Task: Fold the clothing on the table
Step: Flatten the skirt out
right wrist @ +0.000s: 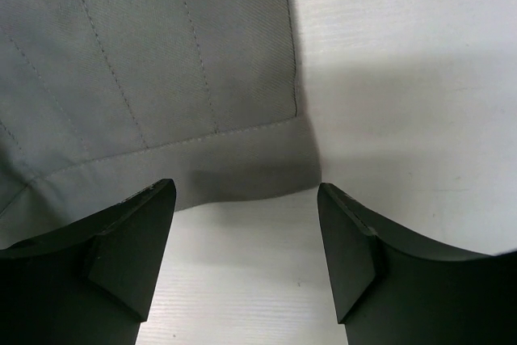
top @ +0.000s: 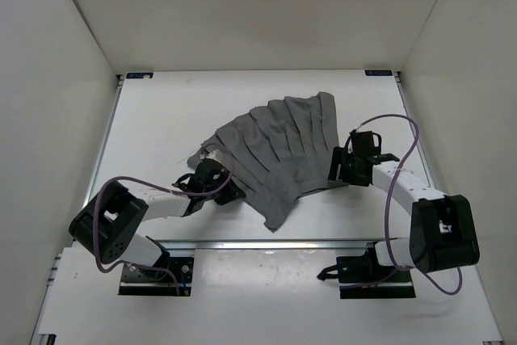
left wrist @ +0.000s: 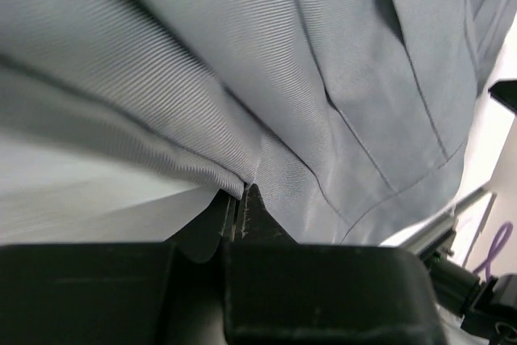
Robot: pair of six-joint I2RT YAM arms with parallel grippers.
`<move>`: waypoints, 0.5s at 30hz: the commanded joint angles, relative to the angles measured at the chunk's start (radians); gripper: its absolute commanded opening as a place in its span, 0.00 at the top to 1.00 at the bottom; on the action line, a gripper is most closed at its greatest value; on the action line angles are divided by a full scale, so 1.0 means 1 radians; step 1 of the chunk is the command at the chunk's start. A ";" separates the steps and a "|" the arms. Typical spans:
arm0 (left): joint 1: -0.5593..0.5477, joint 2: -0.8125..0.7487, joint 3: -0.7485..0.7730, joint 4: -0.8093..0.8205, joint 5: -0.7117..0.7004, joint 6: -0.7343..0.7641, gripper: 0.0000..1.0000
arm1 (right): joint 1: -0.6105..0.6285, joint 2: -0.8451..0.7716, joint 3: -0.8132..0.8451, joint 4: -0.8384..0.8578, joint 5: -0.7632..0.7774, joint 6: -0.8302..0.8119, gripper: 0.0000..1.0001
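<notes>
Seemingly soft, limp clothing (top: 283, 147), pinched at its edge by left claw (left wrist: 244, 199); right claw (right wrist: 246, 208) spread beside the hem corner.

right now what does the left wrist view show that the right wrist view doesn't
Only the left wrist view: the left fingers closed together on a raised fold of the clothing, plus a purple cable at the lower right. Only the right wrist view: the right fingers spread wide and empty, with a stitched hem corner lying flat on the table just ahead of them. Both: the grey clothing and the white table.
</notes>
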 commanded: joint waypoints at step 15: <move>0.234 -0.097 -0.031 -0.192 0.004 0.201 1.00 | 0.068 0.132 -0.019 0.080 -0.028 -0.008 1.00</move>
